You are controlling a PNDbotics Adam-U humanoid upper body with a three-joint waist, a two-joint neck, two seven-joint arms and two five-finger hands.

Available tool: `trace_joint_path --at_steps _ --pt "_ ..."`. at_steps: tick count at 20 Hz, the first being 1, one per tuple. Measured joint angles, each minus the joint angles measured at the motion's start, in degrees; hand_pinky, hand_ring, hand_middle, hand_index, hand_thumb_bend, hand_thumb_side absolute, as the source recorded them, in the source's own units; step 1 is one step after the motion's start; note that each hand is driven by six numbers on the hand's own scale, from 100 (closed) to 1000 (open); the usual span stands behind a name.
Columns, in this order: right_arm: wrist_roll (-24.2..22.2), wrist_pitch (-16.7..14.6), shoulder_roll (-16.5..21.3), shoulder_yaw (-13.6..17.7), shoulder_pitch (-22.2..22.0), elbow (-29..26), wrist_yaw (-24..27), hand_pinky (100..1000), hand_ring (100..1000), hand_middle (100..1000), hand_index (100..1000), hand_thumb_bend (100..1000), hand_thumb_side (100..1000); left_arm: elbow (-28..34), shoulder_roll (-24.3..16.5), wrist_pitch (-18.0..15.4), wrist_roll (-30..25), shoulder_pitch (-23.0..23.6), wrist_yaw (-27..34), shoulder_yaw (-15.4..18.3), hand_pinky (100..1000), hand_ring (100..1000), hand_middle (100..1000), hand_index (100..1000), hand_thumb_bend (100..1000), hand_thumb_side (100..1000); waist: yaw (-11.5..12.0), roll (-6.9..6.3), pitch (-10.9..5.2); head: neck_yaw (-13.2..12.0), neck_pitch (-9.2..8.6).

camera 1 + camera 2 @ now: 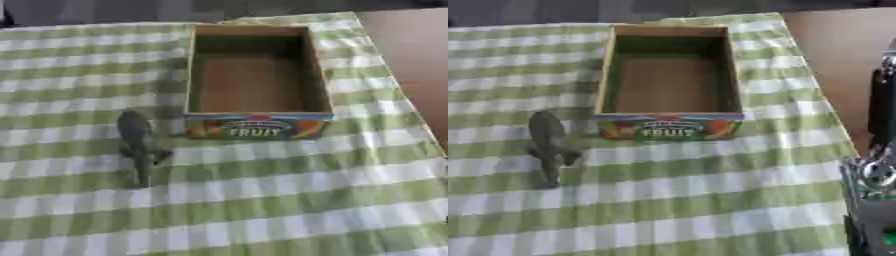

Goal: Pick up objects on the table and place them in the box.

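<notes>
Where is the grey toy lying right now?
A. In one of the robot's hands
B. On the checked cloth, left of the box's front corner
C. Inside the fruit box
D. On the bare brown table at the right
B: the grey toy lies on the green checked cloth beside the front left corner of the fruit box, whose inside shows nothing in it.

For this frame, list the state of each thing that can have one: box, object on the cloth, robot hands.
Open-topped cardboard box with FRUIT label: upright, empty, on the cloth.
Grey-green elongated toy-like object: lying on the cloth left of the box's front corner, outside the box, untouched.
Green-and-white checked tablecloth: spread flat over the table.
Right arm: at the right edge of the right eye view; hand not visible.
Left hand: not in view.
</notes>
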State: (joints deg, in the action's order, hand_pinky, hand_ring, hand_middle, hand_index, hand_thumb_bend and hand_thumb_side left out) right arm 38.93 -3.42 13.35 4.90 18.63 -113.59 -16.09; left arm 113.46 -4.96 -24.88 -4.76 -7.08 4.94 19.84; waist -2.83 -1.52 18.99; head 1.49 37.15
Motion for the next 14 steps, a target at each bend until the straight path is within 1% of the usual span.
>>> trace_joint_path --at_steps 4,6,7,8,9,10,12,14 --pt "-0.1 0.0 0.0 0.0 0.0 0.0 0.0 872 817 655 805 100 686 0.0 -0.1 -0.3 -0.2 0.0 0.0 0.0 542 736 925 981 100 859 0.0 -0.09 -0.01 -0.1 0.06" --pt "-0.1 -0.1 0.0 0.0 0.0 0.0 0.0 872 817 655 805 100 686 0.0 -1.4 -1.3 -0.4 0.3 -0.3 0.0 542 736 901 977 100 798 0.0 -0.27 -0.09 -0.1 0.13" --pt "-0.1 -0.1 0.0 0.0 0.0 0.0 0.0 872 817 655 805 100 686 0.0 -2.7 -2.2 -0.5 0.6 -0.7 0.0 545 736 878 970 100 743 0.1 -0.39 -0.25 -0.1 0.25" --pt "-0.1 0.0 0.1 0.0 0.0 0.0 0.0 872 817 655 805 100 703 0.0 -4.3 -3.2 -0.5 0.6 -1.4 -0.1 550 737 852 957 100 733 0.1 -0.5 -0.46 -0.1 0.38" --pt "-0.2 0.0 0.1 0.0 0.0 0.0 0.0 872 816 655 805 100 686 0.0 -6.1 -4.5 -0.4 0.7 -2.4 -0.2 555 738 843 960 100 686 0.1 -0.63 -0.64 -0.1 0.54" --pt "-0.2 0.0 0.1 0.0 0.0 0.0 0.0 872 816 655 805 100 686 0.0 -8.1 -5.8 -0.1 0.7 -3.6 -0.3 556 738 841 958 100 680 0.1 -0.77 -0.74 -0.1 0.57" --pt "-0.3 0.0 0.3 0.0 0.0 0.0 0.0 871 816 655 805 100 686 0.0 -12.5 -7.7 0.8 0.7 -6.1 -1.1 573 741 799 940 100 610 0.2 -1.01 -0.99 -0.1 0.59" --pt "-0.4 0.0 0.6 0.0 0.0 0.0 0.0 871 816 655 805 100 686 0.0 -17.2 -9.3 2.2 0.5 -9.3 -1.9 583 741 778 932 100 577 0.2 -1.21 -1.27 -0.1 0.6"
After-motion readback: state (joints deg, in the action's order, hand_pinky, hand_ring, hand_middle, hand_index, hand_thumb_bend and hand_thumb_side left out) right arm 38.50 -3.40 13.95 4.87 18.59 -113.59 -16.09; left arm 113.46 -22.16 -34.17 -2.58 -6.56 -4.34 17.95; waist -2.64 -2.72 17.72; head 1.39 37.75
